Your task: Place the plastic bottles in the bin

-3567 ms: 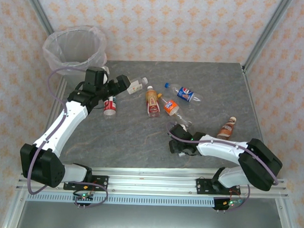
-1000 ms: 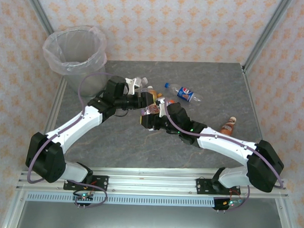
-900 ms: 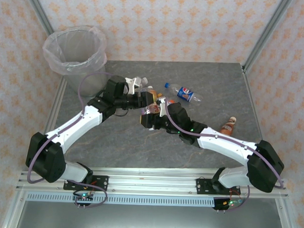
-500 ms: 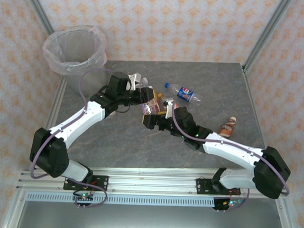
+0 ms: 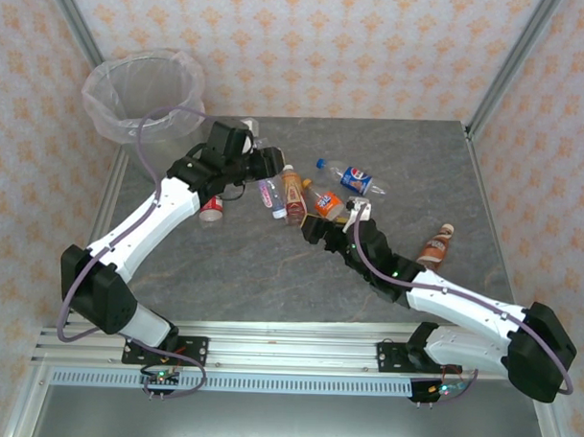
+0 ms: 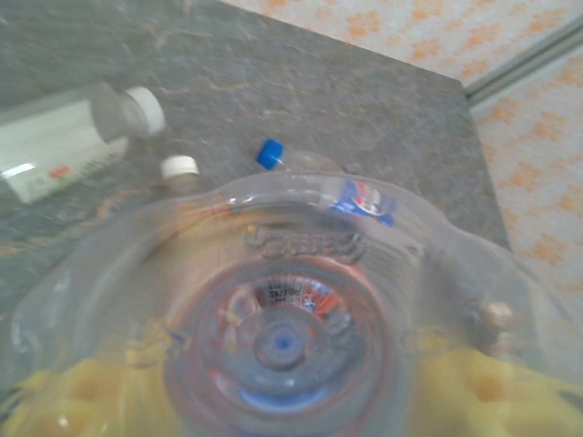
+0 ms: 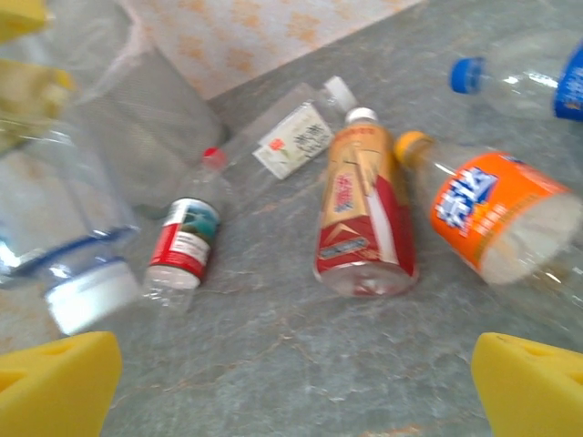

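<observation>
Clear plastic, banded blue, shows between the left fingers [image 5: 266, 164], which are clamped on a bottle [image 6: 282, 337] hanging over the desk [image 5: 223, 274] toward its far left corner, near the bin [image 5: 113, 116] but not over it. The right fingers [image 7: 59, 378] stand wide apart and empty near the desk's middle, facing a red-labelled bottle [image 7: 187, 244], a brown-and-red bottle [image 7: 363, 214] and an orange-labelled bottle [image 7: 487, 214], all lying flat. A brown bottle [image 5: 435, 246] lies toward the right edge.

Blurred close-up of clear bottle [image 6: 282, 346]; blue-capped bottle [image 7: 524, 62] cropped by edge
</observation>
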You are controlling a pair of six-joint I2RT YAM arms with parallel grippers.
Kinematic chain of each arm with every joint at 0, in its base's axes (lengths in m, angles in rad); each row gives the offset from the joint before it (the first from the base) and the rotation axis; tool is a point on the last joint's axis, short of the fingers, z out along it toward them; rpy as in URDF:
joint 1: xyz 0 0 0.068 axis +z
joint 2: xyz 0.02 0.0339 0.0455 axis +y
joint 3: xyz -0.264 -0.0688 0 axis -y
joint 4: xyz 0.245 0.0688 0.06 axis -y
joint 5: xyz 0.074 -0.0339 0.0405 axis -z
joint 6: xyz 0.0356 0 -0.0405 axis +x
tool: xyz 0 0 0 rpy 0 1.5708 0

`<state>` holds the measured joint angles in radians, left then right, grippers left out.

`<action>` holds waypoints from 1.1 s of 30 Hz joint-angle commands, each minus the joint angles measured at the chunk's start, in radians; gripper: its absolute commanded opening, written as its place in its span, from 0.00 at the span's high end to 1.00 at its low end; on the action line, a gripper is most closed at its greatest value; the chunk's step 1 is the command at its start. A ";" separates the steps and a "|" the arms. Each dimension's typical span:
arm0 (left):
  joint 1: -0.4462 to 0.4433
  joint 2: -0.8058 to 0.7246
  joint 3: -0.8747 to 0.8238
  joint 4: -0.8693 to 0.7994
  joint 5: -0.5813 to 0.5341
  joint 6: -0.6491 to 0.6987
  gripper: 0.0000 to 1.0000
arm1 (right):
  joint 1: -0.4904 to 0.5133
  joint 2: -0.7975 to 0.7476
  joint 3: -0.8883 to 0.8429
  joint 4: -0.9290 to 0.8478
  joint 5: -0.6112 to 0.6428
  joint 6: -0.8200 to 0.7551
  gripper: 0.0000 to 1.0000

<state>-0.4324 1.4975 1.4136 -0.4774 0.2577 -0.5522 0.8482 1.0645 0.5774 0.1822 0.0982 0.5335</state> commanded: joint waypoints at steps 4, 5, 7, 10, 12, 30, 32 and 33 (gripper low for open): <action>0.003 0.024 0.152 -0.163 -0.284 0.127 0.44 | -0.057 0.021 -0.016 -0.136 0.089 0.167 0.01; 0.004 0.025 0.175 -0.179 -0.353 0.134 0.44 | -0.066 0.024 -0.028 -0.120 0.073 0.178 0.01; 0.004 0.018 0.193 -0.167 -0.457 0.163 0.42 | -0.075 0.029 -0.046 -0.102 0.067 0.195 0.01; 0.018 0.019 0.232 -0.138 -0.551 0.207 0.43 | -0.080 0.032 -0.051 -0.114 0.077 0.212 0.01; 0.037 0.036 0.285 -0.144 -0.586 0.240 0.43 | -0.080 0.029 -0.053 -0.112 0.076 0.213 0.01; 0.280 0.141 0.485 0.049 -0.568 0.353 0.44 | -0.080 0.016 -0.007 -0.174 0.015 0.130 0.01; 0.323 0.159 0.528 0.047 -0.547 0.348 0.44 | -0.080 0.010 -0.012 -0.173 0.020 0.132 0.01; 0.344 0.168 0.548 0.049 -0.526 0.348 0.44 | -0.080 0.005 -0.014 -0.170 0.021 0.134 0.01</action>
<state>-0.1379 1.6547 1.8965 -0.4896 -0.2829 -0.2317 0.7715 1.0908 0.5404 0.0380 0.1097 0.6838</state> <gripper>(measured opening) 0.568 0.993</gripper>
